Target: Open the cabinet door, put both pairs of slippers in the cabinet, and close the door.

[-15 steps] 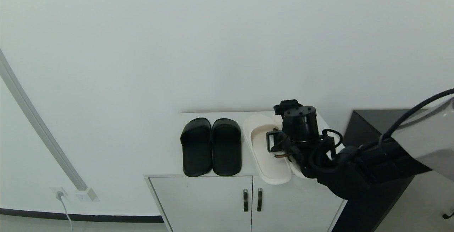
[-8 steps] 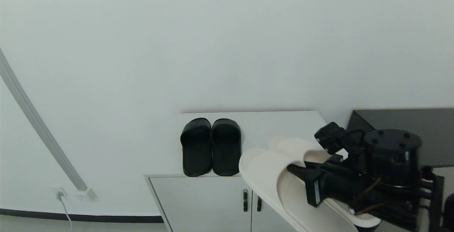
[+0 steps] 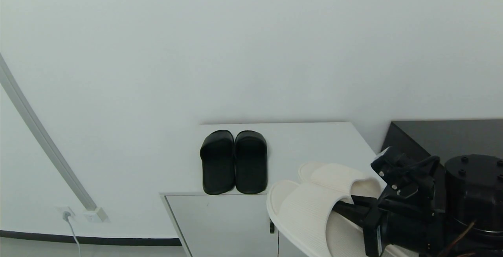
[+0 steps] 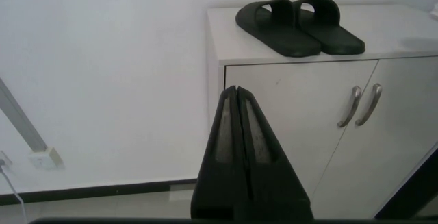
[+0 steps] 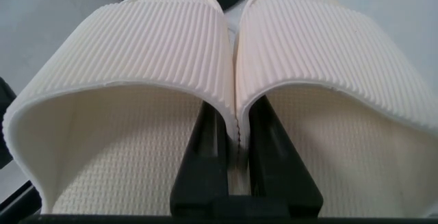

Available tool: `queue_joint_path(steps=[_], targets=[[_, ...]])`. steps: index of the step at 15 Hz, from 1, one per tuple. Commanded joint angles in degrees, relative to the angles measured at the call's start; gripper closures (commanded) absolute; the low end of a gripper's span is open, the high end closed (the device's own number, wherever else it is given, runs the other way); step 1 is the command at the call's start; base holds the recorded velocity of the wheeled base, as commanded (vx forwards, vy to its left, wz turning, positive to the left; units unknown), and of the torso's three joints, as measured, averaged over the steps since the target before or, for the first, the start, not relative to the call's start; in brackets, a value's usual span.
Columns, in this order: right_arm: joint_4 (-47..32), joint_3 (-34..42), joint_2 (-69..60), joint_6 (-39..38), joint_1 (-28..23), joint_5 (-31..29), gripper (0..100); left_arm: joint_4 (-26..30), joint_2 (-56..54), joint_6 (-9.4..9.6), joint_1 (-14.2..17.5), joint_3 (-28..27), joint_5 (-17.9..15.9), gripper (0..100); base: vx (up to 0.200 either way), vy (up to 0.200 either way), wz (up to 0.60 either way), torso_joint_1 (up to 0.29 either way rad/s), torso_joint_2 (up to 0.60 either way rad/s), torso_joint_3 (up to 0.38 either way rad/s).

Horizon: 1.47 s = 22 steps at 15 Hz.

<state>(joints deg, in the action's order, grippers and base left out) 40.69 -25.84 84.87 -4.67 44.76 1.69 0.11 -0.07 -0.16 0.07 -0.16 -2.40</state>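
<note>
**A:** What is the room like?

**B:** A plain white wall (image 3: 251, 52) stands behind a low white cabinet (image 3: 220, 225). A grey strip (image 3: 39, 131) slants down the wall to a socket (image 3: 65, 213), with a cable (image 3: 74, 237) plugged in. A dark unit (image 3: 432, 135) stands just beside the cabinet, on the right hand's side.

**A:** And the cabinet doors?

**B:** Both doors (image 4: 294, 121) are flush with the front, and their two handles (image 4: 363, 105) sit side by side at the middle seam.

**A:** What is the right hand (image 3: 346, 209) doing?

**B:** It holds the white slippers (image 3: 314, 210) as a pair. In the right wrist view one of its fingers (image 5: 202, 169) runs under each ribbed strap, and the two inner edges are pinched between them. The toes point away from the wrist, towards the cabinet. The pair hangs in front of the cabinet's right-hand part, nearer the robot than the wall.

**A:** And the other pair?

**B:** The black slippers (image 3: 234, 162) lie together on the cabinet top, heels at its front edge. They are ahead of the right hand and off to its left, well apart from it.

**A:** The left hand (image 4: 237, 114)?

**B:** Its fingers (image 4: 222, 135) are pressed flat together with nothing between them. It sits low in front of the cabinet, with the black slippers above and beyond its tips.
</note>
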Motion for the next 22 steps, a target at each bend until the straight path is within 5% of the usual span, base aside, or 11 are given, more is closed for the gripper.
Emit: queue_joint_path(steps=[1,4,21,22], targets=[[0.0,0.4,-0.1,0.0,0.2,0.1,100,0.0,0.1,-0.02,0.0,0.0,0.0,100,-0.2,0.0,0.0,0.012,0.01,0.002],[0.1,0.8,-0.1,0.3,0.3,0.1,100,0.0,0.1,-0.02,0.0,0.0,-0.1,100,-0.2,0.0,0.0,-0.011,0.0,0.005],[0.2,1.8,-0.2,0.3,0.9,0.1,100,0.1,0.1,-0.02,0.0,0.0,-0.1,100,0.0,0.0,0.0,-0.042,0.1,0.057],[0.2,1.8,-0.1,0.3,0.9,0.1,100,0.1,0.1,-0.02,0.0,0.0,-0.1,0,0.0,0.0,0.0,-0.217,0.52,0.286]])
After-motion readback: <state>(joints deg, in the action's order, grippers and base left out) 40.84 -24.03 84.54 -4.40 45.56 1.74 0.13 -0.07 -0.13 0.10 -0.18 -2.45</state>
